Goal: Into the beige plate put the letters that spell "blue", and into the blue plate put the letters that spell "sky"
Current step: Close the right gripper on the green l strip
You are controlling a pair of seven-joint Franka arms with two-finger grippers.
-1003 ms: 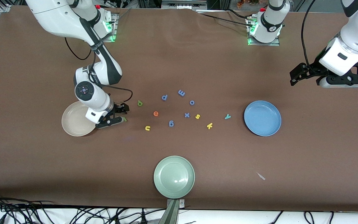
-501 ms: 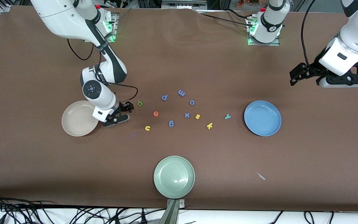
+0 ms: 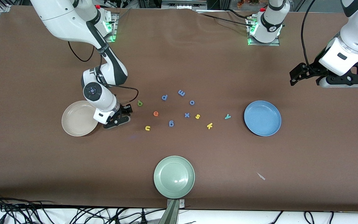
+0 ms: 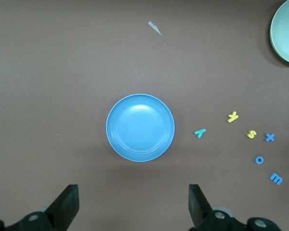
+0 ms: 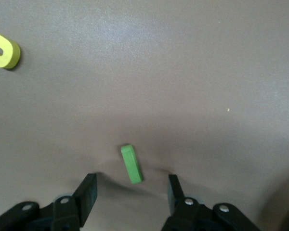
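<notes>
My right gripper [image 3: 120,117] is down at the table beside the beige plate [image 3: 73,124]. It stands open, its fingers astride the thin green l [image 5: 131,164] with a gap on each side. The l is hidden in the front view. The green b [image 3: 139,103], orange e [image 3: 155,114] and yellow u [image 3: 147,128] lie close by. Yellow s [image 3: 197,116], yellow k [image 3: 209,125] and teal y [image 3: 227,116] lie toward the blue plate [image 3: 262,118]. My left gripper [image 3: 345,81] waits open in the air over bare table, with the blue plate [image 4: 140,127] below it.
Several periwinkle letters [image 3: 181,92] are scattered among the task letters. A pale green plate [image 3: 174,176] sits near the table edge closest to the front camera. A small paper scrap [image 3: 261,176] lies beside it, toward the left arm's end.
My right gripper has shifted off the beige plate's rim toward the letters and settled over the l, and its fingers have drawn closer together. The left arm has not moved.
</notes>
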